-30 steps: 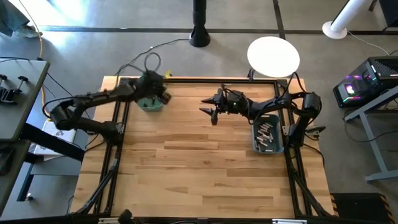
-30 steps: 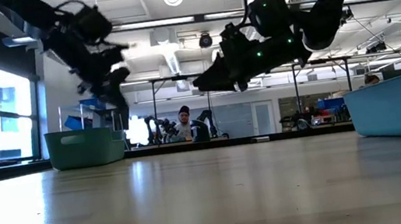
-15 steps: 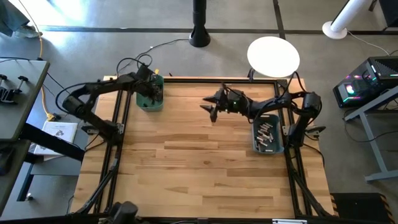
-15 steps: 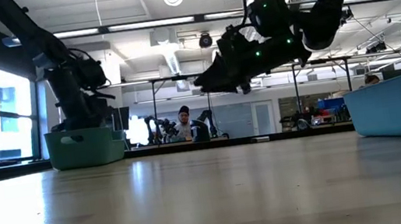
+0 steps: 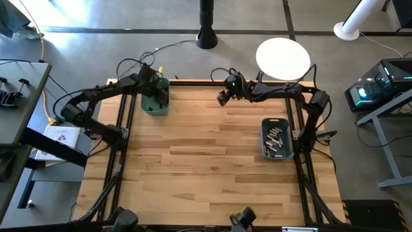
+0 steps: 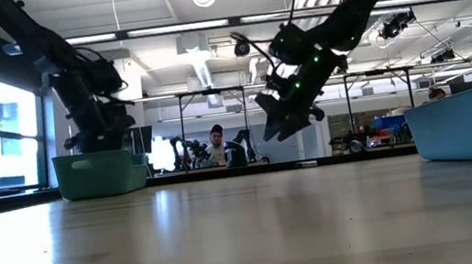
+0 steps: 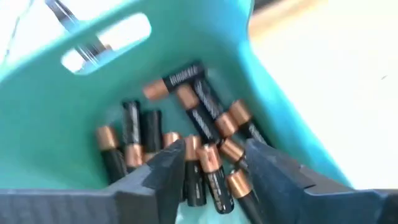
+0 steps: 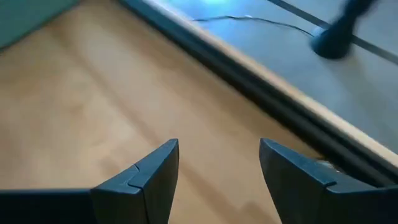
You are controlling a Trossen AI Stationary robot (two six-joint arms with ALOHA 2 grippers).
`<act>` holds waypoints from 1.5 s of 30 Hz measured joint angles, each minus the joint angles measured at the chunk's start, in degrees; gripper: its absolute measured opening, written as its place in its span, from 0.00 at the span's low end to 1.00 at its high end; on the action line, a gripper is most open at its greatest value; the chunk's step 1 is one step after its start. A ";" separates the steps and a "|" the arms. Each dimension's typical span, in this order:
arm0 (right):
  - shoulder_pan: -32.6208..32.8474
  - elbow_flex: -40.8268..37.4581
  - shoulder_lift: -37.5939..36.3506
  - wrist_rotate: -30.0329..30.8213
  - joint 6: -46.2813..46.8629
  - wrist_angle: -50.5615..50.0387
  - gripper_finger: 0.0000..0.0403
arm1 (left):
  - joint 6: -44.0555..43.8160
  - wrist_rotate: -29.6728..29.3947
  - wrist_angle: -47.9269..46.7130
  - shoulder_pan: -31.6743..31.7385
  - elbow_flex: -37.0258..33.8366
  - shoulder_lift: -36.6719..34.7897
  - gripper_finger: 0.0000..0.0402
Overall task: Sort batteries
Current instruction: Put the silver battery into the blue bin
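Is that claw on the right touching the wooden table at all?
Apart. In the low view the right gripper hangs well above the table, with the room's background visible beneath it. Its own wrist view shows open fingers over bare wood.

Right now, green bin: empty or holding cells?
Holding cells. The green bin contains a pile of copper-topped batteries, seen in the left wrist view.

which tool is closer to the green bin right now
Left. The left tool hangs right over the green bin, open above the batteries inside. The right tool is open over bare wood near the table's far edge, well away.
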 joint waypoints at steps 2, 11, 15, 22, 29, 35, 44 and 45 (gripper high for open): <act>-1.40 1.55 1.34 1.85 2.05 -2.02 0.53 | 0.44 -0.12 0.00 -0.01 0.02 -2.90 0.44; -5.12 2.84 6.26 10.05 5.76 -4.53 0.19 | 2.06 -0.17 3.67 -5.46 -0.07 -19.56 0.46; -5.12 2.84 6.65 18.02 4.49 -4.45 0.02 | 2.45 -0.14 6.87 -10.03 -0.09 -23.99 0.45; -7.17 2.84 6.87 17.26 4.84 -4.50 0.01 | 3.13 -0.37 9.18 -15.92 -0.12 -25.07 0.45; -7.54 3.08 9.23 15.72 4.92 -4.23 0.00 | 3.17 -3.21 9.25 -19.28 -0.12 -24.15 0.45; -4.45 2.86 8.10 15.05 4.77 -7.58 0.00 | 3.15 -3.37 9.24 -20.90 -0.16 -24.01 0.45; -0.77 2.82 3.93 13.21 4.47 -11.05 0.00 | 3.15 -4.89 9.25 -22.23 -0.16 -24.02 0.45; -0.72 2.82 3.66 12.51 3.50 -11.03 0.00 | 3.15 -5.05 9.24 -22.29 -0.16 -24.00 0.45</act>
